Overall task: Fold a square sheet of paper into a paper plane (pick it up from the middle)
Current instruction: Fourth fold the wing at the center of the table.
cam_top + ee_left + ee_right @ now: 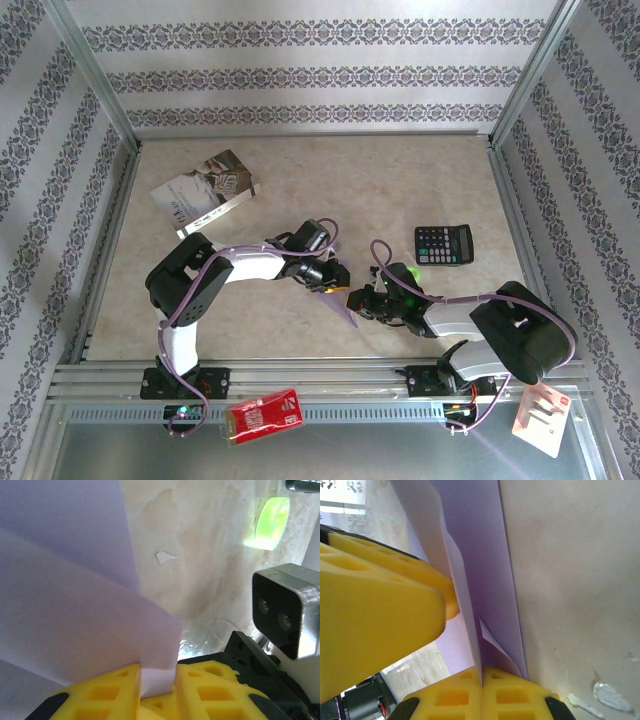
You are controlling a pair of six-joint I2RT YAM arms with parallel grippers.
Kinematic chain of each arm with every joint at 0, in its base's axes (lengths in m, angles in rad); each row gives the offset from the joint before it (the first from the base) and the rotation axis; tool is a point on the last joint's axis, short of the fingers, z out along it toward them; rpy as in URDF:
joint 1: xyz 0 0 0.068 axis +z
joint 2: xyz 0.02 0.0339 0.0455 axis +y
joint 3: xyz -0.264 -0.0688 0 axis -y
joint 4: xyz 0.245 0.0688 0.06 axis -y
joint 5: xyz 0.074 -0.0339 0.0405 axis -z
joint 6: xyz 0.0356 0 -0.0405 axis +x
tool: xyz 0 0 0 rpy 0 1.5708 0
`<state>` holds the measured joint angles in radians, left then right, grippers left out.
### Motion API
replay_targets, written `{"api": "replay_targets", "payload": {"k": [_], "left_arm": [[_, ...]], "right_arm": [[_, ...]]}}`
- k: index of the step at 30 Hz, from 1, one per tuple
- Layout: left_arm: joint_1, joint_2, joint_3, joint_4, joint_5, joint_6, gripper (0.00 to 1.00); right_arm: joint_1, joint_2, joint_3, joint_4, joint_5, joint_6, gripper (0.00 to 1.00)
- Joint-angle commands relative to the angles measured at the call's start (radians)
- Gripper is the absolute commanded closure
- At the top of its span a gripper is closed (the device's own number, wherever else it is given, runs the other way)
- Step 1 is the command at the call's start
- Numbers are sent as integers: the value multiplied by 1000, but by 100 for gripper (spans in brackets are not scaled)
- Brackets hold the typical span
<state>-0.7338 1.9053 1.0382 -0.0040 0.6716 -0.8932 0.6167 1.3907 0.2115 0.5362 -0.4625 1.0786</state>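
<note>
Left claw (pixel 157 677) is part open around the folded lilac sheet (pixel 60 605), right claw (pixel 481 680) clamped on the same sheet just beside it, calculator (pixel 444 244) beyond right claw.

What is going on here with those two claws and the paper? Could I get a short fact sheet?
paper: lilac sheet, creased into layers, pinched by the right gripper
left gripper: part open around the sheet's edge
right gripper: shut on the sheet
calculator: on the table, right side
booklet: far left
red packet: at the near edge
</note>
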Motion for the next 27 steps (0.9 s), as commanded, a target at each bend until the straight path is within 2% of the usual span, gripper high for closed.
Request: {"api": "replay_targets", "payload": {"k": [1, 27], "left_arm": [[-1, 12, 6, -26, -22, 26, 76], [30, 24, -70, 15, -28, 27, 77]], "right_arm": [[-12, 16, 15, -11, -7, 0, 100], [-13, -50, 28, -73, -1, -7, 89]]}}
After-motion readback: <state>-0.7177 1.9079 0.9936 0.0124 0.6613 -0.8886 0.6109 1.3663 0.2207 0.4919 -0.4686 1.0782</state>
